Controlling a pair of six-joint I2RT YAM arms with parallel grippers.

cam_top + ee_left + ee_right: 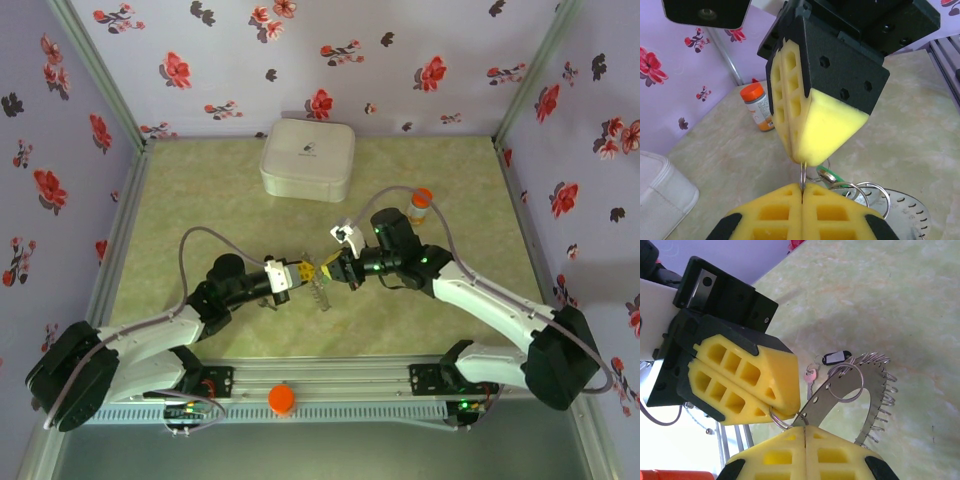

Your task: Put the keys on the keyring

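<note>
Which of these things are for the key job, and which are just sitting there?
For the job: keyring, green key tab, black key tag, left hand, right hand.
Just lying about: white case, orange-capped bottle.

My left arm and right arm are white shells between bulky black joints, with green lights dotted on the right one. A grey cable loops off each. The left claw and right claw wear yellow foam pads moulded in square cells, backed by black plates with hex screws.
</note>
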